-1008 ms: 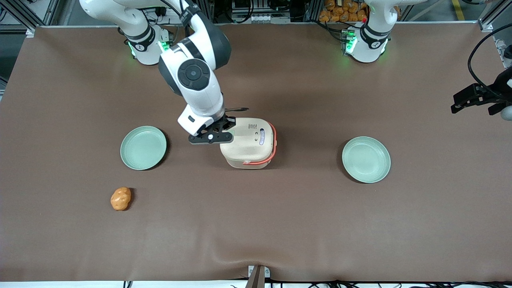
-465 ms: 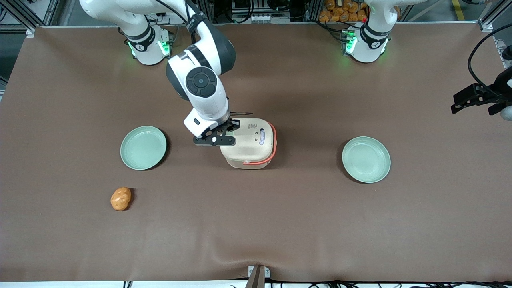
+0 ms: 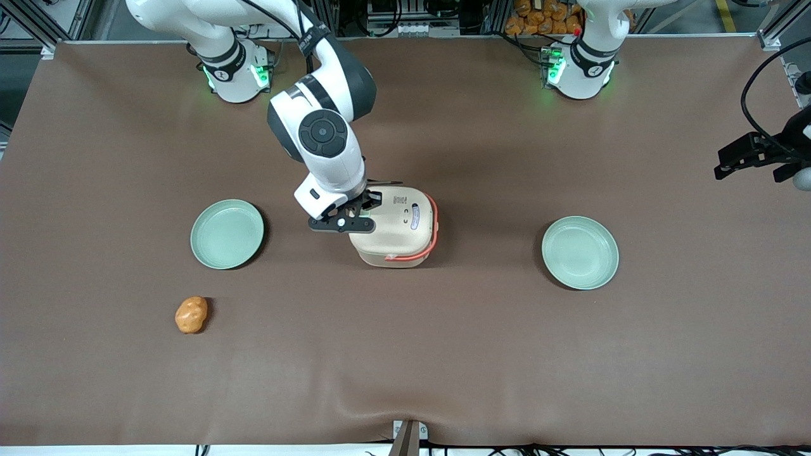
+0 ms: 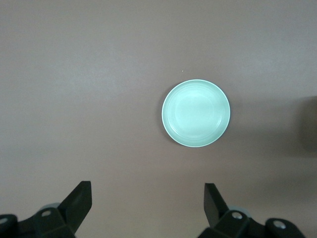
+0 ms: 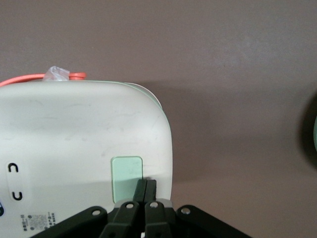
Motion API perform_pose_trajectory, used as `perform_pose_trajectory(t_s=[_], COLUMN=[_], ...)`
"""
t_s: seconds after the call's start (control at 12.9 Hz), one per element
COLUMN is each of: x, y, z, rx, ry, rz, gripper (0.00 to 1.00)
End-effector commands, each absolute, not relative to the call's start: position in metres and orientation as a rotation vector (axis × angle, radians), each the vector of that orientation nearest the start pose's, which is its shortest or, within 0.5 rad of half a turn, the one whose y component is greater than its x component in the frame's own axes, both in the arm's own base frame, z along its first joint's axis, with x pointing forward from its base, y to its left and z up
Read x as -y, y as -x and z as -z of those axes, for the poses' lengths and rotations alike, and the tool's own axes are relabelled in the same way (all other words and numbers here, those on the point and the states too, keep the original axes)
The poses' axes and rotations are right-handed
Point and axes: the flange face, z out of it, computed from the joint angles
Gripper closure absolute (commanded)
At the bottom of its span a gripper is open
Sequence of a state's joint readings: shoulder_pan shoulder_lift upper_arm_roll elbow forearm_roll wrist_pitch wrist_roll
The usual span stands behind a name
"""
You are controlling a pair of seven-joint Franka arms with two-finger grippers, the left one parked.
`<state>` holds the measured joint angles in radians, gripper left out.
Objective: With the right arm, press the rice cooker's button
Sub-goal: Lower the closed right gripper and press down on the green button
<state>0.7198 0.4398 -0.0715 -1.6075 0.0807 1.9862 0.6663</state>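
The cream rice cooker (image 3: 396, 225) with an orange handle stands mid-table. Its lid (image 5: 74, 144) carries the small pale green button (image 5: 126, 174), which shows clearly only in the right wrist view; in the front view the gripper hides part of it. The right arm (image 3: 323, 136) reaches down over the cooker's edge toward the working arm's end. Its gripper (image 5: 146, 184) is shut, fingers pressed together. The fingertips (image 5: 141, 186) overlap the button's edge nearest the lid's rim. Whether they touch it I cannot tell. In the front view the gripper (image 3: 362, 204) sits at the lid's edge.
Two pale green plates lie beside the cooker: one (image 3: 227, 233) toward the working arm's end, one (image 3: 580, 252) toward the parked arm's end, also in the left wrist view (image 4: 196, 113). An orange potato-like object (image 3: 191, 314) lies nearer the front camera.
The right arm has barely moved and the gripper is still over the lid's edge. The cooker, plates and orange object have not moved.
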Motion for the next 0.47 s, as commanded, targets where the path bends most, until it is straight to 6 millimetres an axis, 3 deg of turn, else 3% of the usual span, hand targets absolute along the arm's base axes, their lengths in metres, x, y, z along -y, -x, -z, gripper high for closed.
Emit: perform_pose_trajectory(t_s=[0.0,0.39], x=[-0.4202,-0.4253], y=[-0.5275,-0.5260], z=[-0.3667,-0.3665], rx=[-0.110,-0.161], ry=[3.131,3.112], rz=[-0.120,-0.118], gripper=[1.00,1.00])
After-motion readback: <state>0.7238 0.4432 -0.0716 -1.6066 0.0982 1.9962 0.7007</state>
